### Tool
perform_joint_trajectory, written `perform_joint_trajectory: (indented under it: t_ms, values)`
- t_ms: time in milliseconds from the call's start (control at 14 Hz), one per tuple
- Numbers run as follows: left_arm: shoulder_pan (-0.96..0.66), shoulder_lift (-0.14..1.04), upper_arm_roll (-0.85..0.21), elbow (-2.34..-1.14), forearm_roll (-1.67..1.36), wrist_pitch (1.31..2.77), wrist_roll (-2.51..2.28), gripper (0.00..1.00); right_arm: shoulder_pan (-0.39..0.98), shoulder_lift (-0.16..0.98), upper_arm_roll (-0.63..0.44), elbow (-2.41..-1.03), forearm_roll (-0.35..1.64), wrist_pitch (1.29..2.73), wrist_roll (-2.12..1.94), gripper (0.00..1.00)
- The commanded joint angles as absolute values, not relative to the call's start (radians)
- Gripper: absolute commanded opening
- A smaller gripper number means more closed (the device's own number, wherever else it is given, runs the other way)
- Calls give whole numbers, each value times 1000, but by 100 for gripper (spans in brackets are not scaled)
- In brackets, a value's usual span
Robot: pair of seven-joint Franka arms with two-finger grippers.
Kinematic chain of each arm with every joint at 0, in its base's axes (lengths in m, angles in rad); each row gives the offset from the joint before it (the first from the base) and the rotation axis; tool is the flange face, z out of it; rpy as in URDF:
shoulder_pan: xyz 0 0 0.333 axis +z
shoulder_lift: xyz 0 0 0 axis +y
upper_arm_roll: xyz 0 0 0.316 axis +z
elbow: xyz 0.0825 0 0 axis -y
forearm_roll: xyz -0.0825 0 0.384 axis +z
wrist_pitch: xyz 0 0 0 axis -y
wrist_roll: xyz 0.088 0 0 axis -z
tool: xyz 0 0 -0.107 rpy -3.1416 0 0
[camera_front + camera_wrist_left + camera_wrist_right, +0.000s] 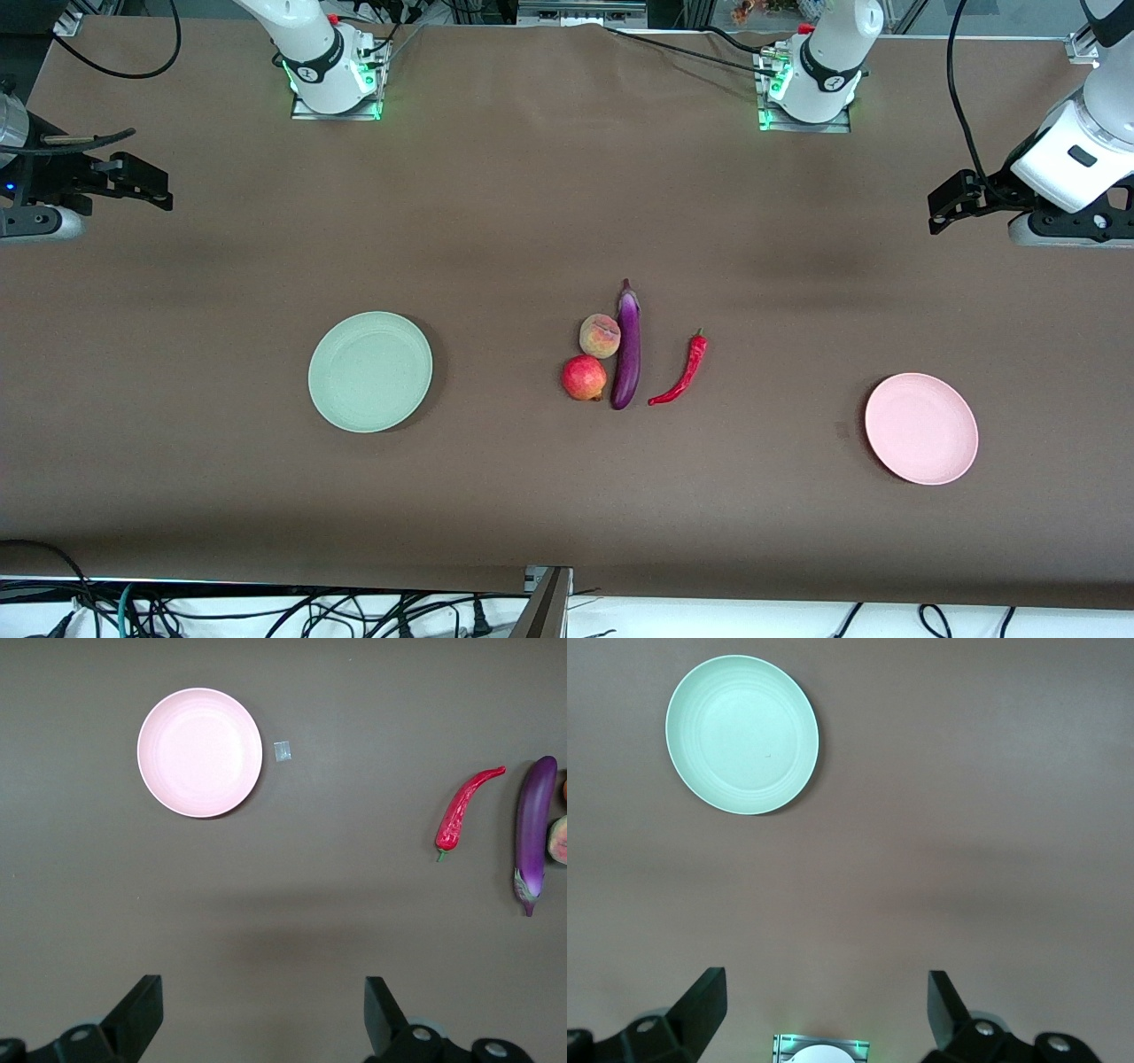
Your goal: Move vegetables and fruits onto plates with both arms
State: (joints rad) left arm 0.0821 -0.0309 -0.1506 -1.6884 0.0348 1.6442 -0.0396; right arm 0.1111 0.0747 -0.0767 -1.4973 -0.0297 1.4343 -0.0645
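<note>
In the middle of the brown table lie a purple eggplant (628, 350), a red chili pepper (682, 372) beside it, a peach (600, 336) and a red pomegranate (584, 377). The pale green plate (370, 371) sits toward the right arm's end and the pink plate (921, 429) toward the left arm's end; both hold nothing. My left gripper (946, 206) hangs open over its end of the table. Its wrist view shows the pink plate (199, 753), chili (462, 808) and eggplant (532, 828). My right gripper (146, 182) hangs open over its own end, with the green plate (742, 735) in view.
The two arm bases (335, 75) (808, 89) stand along the table's back edge. A small clear scrap (283, 750) lies beside the pink plate. Cables hang along the table's front edge (266, 611).
</note>
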Motion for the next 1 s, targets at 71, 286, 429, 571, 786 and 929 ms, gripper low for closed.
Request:
perform_joint_trajectory:
  t_ms: [71, 286, 429, 571, 786, 929]
  values:
    - [92, -17, -156, -1654, 20, 1618, -15, 100, 97, 84, -64, -1473, -40, 1428, -80, 100]
    - [92, -15, -156, -1654, 20, 1618, -17, 100, 97, 84, -64, -1473, -40, 1427, -80, 100]
    - [91, -15, -158, -1654, 20, 1618, -17, 100, 97, 84, -64, -1473, -40, 1427, -80, 100]
    - [91, -15, -160, -1654, 20, 1617, -18, 100, 97, 84, -64, -1473, -40, 1427, -80, 100]
    - [87, -14, -160, -1654, 20, 1602, -20, 100, 97, 84, -64, -1473, -40, 1428, -80, 100]
    - [87, -12, -160, -1654, 21, 1589, -15, 100, 97, 84, -64, -1473, -40, 1428, -80, 100]
